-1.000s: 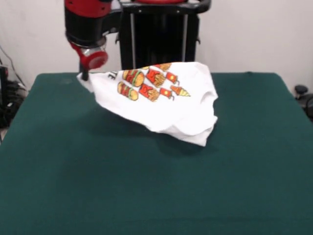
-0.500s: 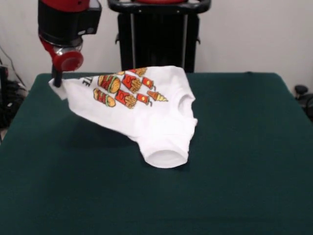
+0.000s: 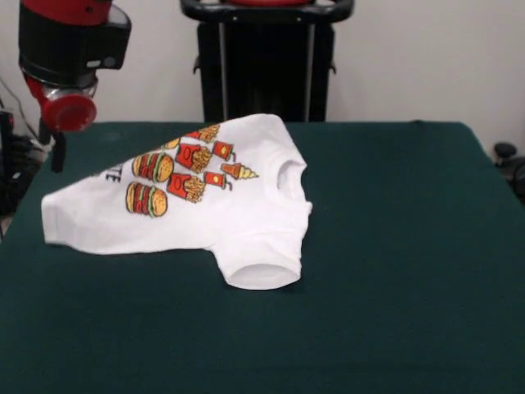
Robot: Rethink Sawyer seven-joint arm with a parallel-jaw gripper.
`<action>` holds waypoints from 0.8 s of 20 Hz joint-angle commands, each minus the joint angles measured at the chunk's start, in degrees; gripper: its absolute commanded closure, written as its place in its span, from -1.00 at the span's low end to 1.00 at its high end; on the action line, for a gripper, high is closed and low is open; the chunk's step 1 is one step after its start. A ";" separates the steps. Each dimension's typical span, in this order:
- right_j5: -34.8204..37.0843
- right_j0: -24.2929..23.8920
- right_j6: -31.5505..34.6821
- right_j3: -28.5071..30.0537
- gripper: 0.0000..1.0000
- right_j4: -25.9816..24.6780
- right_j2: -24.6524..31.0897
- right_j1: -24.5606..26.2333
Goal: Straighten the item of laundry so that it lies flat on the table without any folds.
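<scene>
The white T-shirt (image 3: 205,209), printed with burgers, fries and drinks, lies print-side up on the left half of the dark green table (image 3: 394,246). Its hem end points left, near the table's left edge, and its neck opening points right. One sleeve (image 3: 258,271) stands open like a tube at the near side, and the far part looks slightly raised. My gripper (image 3: 56,152) hangs from the red and black arm at the upper left, above and just behind the hem corner. It is open and apart from the cloth.
The robot's black pedestal (image 3: 267,57) stands behind the table's far edge. Dark cables and equipment (image 3: 16,164) sit beyond the table's left edge, and a small dark object (image 3: 504,152) sits beyond the right edge.
The arm moved left, dragging the shirt by its hem. The shirt has since dropped out of the gripper and settled onto the table, spread out further to the left.
</scene>
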 commanded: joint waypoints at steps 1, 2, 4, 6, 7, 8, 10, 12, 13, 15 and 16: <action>-1.53 1.70 -8.61 1.15 -1.00 1.38 2.32 0.34; -0.94 2.49 -7.63 1.39 -1.00 1.88 2.24 -0.68; 0.29 3.47 -6.87 1.79 -1.00 2.97 2.45 -1.96; 1.52 3.62 -7.46 2.22 -1.00 4.90 3.47 -3.04; 2.38 3.65 -8.06 2.25 -1.00 6.04 4.08 -3.53; 3.20 3.62 -8.73 2.36 -1.00 7.47 4.76 -3.81; 4.35 4.18 -9.38 1.84 -1.00 9.53 5.73 -3.53; 3.90 4.99 -8.52 0.84 -1.00 10.44 6.02 -1.86; 2.64 5.49 -7.52 0.57 -1.00 10.65 5.95 -0.68; -0.03 6.63 -5.74 -0.53 -1.00 10.45 5.42 2.02; -1.53 6.80 -5.01 -0.78 -1.00 10.85 5.44 3.51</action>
